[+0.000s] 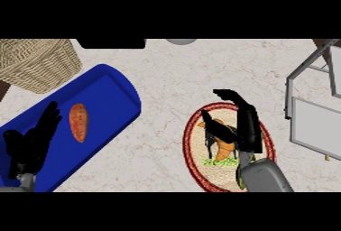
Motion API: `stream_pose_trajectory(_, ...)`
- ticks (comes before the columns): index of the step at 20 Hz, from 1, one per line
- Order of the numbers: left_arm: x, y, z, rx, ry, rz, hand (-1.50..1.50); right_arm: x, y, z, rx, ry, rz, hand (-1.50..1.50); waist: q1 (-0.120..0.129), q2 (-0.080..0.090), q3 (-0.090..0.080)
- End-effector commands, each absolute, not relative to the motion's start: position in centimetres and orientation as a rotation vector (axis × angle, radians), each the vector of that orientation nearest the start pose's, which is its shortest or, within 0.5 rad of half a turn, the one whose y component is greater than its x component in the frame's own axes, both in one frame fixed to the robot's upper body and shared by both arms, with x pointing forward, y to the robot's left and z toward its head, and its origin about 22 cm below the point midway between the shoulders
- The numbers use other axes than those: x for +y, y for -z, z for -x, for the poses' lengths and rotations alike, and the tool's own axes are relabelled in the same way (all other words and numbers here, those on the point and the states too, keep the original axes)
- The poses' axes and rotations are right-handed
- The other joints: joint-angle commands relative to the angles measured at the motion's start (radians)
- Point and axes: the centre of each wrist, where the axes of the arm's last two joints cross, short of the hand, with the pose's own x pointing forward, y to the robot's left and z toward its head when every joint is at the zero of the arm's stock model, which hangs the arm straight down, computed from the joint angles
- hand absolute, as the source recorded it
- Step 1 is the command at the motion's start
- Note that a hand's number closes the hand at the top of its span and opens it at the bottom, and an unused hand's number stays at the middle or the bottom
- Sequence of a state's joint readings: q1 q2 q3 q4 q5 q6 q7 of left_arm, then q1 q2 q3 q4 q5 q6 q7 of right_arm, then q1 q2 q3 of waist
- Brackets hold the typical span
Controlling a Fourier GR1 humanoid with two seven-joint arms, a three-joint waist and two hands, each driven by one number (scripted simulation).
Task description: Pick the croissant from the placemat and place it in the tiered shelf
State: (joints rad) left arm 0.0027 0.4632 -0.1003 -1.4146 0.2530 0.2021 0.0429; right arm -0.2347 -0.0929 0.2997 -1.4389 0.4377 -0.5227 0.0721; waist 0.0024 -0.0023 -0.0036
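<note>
Right hand (248, 133), over the placemat (193, 153): black, with slim segmented fingers, on a boxy grey forearm (266, 177) with rounded corners. Left hand (30, 144), far left of the placemat: black too, on a narrower grey wrist (25, 181).

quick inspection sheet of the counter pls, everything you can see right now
surface: pale marbled counter
job's things: croissant, mostly hidden, on the round placemat; tiered shelf at right, apart from it
clutter: blue tray holding an orange oblong item; wicker basket at far left
hands: right hand curled over the croissant; left hand open, over the blue tray
cables: nothing seen
surroundings: black object and grey round object at the far edge
</note>
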Motion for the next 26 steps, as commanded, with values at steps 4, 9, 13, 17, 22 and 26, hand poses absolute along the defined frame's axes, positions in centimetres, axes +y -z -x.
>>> stream_pose_trajectory(4,34.9,0.9,-22.7,-1.333,0.052,-0.263,0.00,-8.6,-0.5,-23.6,-1.704,-0.337,0.725,-1.50,-0.002,-0.002,0.001)
stream_pose_trajectory(9,35.4,0.8,-22.1,-1.323,0.038,-0.272,0.00,-10.5,-1.5,-24.4,-1.481,-0.533,1.017,-1.50,-0.021,-0.010,-0.002)
stream_pose_trajectory(13,35.6,0.5,-21.8,-1.313,0.040,-0.276,0.00,-9.5,-3.6,-24.2,-1.245,-0.714,1.093,-1.50,-0.014,-0.013,-0.002)
stream_pose_trajectory(17,34.0,0.5,-22.7,-1.327,0.039,-0.234,0.00,-8.7,-4.5,-24.5,-1.006,-0.978,1.068,-1.50,-0.006,-0.005,0.000)
stream_pose_trajectory(22,34.5,0.4,-22.8,-1.321,0.028,-0.271,0.00,-6.5,-7.8,-23.2,-0.850,-1.134,1.072,-1.50,-0.008,-0.003,0.002)
stream_pose_trajectory(26,35.0,-1.4,-24.4,-1.345,0.036,-0.255,0.00,-6.6,-7.8,-25.3,-0.740,-1.185,1.121,-1.50,-0.004,0.001,0.003)
